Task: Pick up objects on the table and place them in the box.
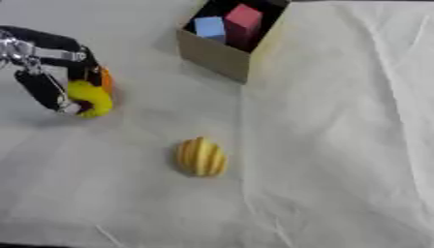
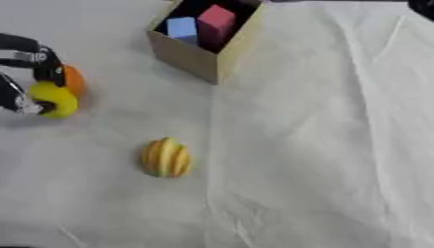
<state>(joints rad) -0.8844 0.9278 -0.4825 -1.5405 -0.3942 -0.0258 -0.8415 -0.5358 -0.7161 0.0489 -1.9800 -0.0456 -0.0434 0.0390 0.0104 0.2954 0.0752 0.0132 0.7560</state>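
Observation:
My left hand (image 1: pixel 51 72) comes in from the left edge, its fingers and thumb curled round a yellow round thing (image 1: pixel 91 98). An orange object (image 1: pixel 106 80) shows just behind the yellow one, touching it. A yellow ribbed, egg-shaped object (image 1: pixel 201 157) lies on the white cloth near the middle. The cardboard box (image 1: pixel 212 55) stands at the top centre and holds a blue block (image 1: pixel 209 27) and a red block (image 1: pixel 243 19). A bit of my right hand shows in the right eye view.
A white wrinkled cloth (image 1: pixel 339 145) covers the whole table, with a fold running down from the box's front corner. The dark bit of my right hand sits at the top right corner in the right eye view.

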